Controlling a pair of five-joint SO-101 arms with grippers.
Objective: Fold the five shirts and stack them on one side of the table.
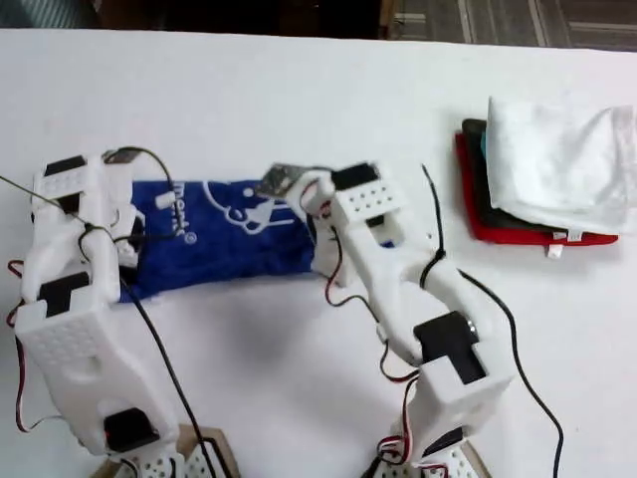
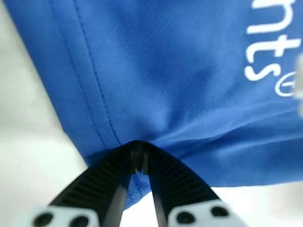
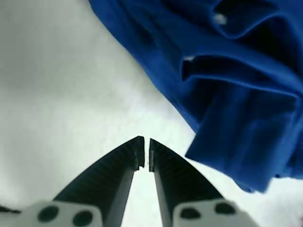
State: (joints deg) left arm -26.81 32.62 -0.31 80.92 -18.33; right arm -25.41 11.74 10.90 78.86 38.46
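Blue shirt [image 1: 234, 234]: lies as a long folded band on the white counter [image 1: 299, 90], left of centre, spanning between the two arms.

Left gripper [image 2: 139, 158]: closed, pinching the shirt beside its stitched hem; the cloth puckers at the tips.

Right gripper [image 3: 143, 152]: closed on nothing, over bare counter just beside the shirt's rumpled end.

Stack near the counter's right edge: white shirt [image 1: 557, 159] on top, dark shirt [image 1: 490, 211] beneath it, red shirt [image 1: 528, 237] lowest.

The left arm [image 1: 65, 299] is bending forward and down, and its left pincer [image 2: 138, 153] is pinching the blue shirt [image 2: 180, 85] tight. The right arm [image 1: 398, 269] is leaning forward too, with the right pincer [image 3: 143, 152] squeezing closed on nothing.
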